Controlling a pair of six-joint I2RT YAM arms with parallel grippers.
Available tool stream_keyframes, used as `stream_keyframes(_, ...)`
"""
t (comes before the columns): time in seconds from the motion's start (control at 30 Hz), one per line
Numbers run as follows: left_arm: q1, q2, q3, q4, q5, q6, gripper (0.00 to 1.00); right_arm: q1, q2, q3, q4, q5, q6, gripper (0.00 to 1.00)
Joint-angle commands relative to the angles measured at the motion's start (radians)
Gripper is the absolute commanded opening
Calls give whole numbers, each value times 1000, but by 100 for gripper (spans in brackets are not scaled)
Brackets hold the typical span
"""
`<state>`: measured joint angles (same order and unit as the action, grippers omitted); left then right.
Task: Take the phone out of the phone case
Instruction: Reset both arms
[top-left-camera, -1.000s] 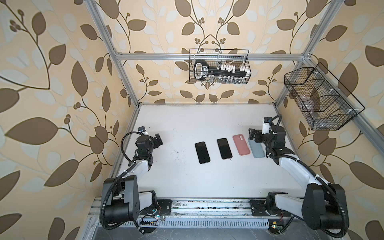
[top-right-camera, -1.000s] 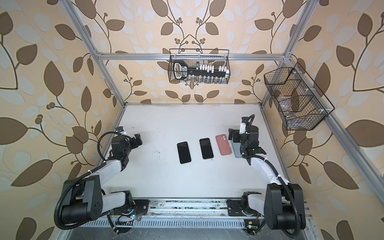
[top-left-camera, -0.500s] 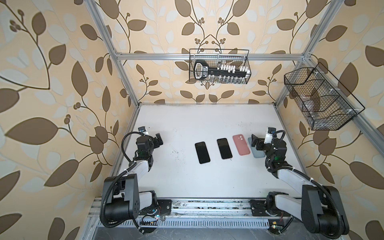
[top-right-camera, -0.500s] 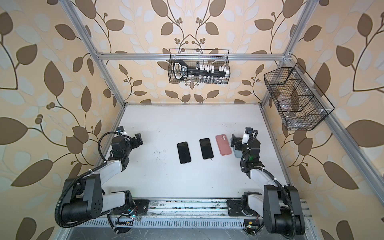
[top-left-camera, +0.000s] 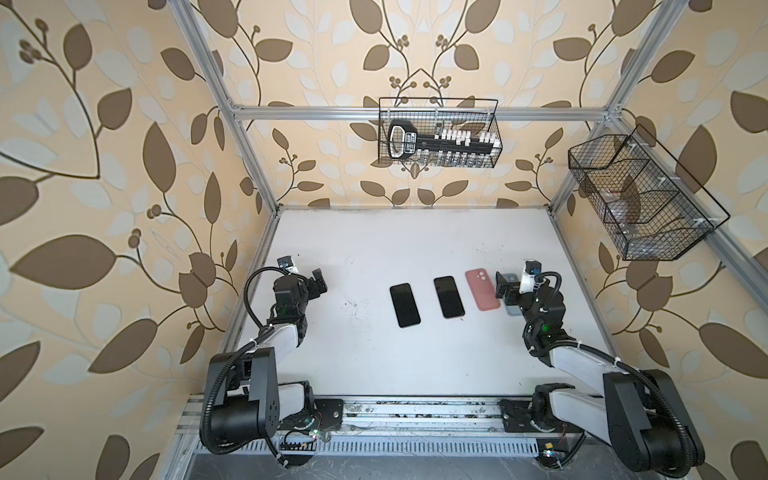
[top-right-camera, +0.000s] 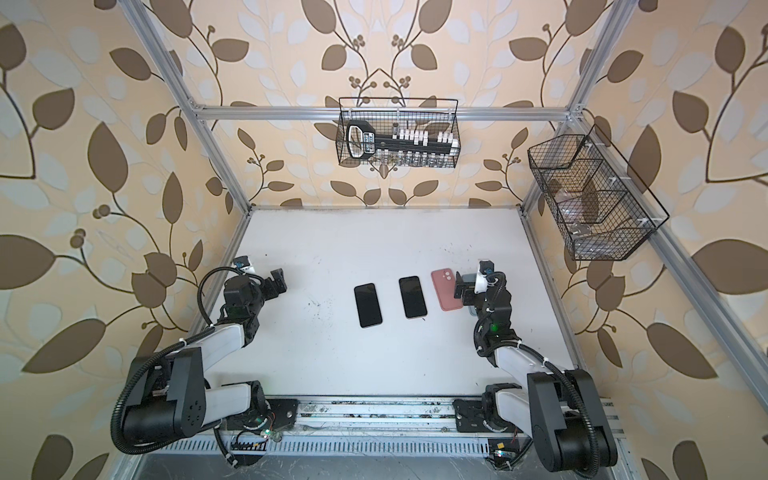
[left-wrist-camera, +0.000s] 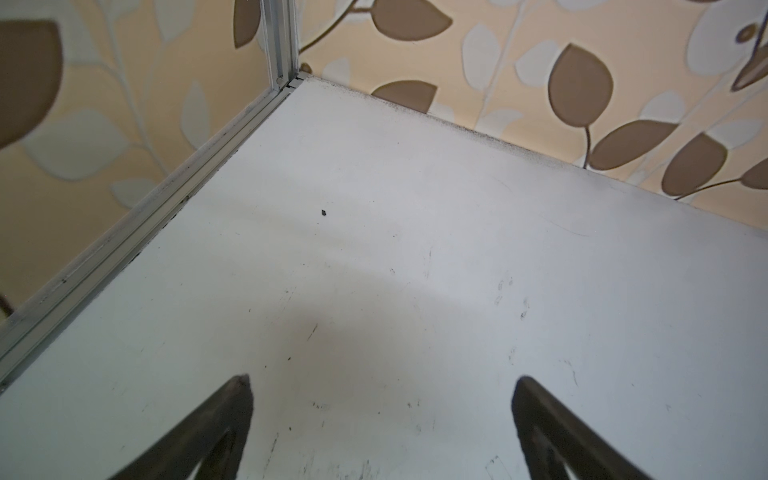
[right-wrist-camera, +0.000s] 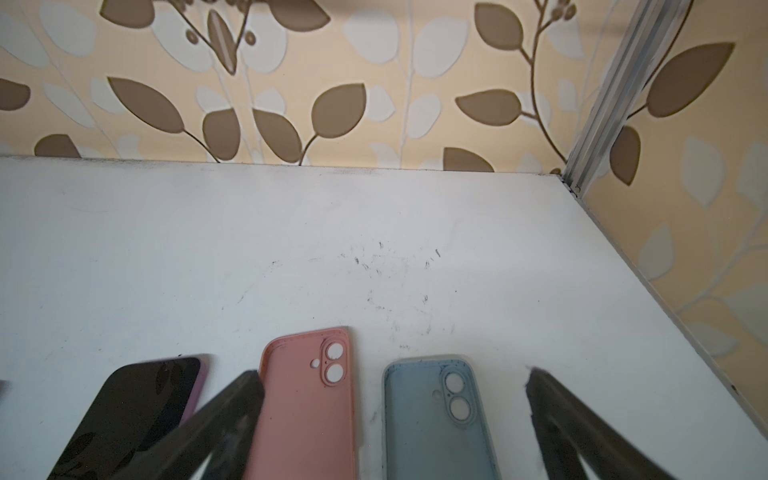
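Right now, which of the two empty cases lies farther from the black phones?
The blue case, last in the row on the right arm's side; the pink case lies between it and the phones.

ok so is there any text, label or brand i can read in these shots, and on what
No text is readable.
Label on the black tool handle in the black wire basket on the back wall: too small and blurred to read.
Pink silicone phone case, pale blue phone case, both black glass phones: no markings visible.
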<state>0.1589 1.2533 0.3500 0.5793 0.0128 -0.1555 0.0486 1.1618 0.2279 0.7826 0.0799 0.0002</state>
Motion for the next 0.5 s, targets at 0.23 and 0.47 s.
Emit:
stream_keyframes(0.23,6,-6,-52,111,7,17,99,9,19,-53,102,17,-35,100)
stream_keyframes(0.47,6,27,-77,184,-12,23,99,20,97,-5,83,13,-54,100)
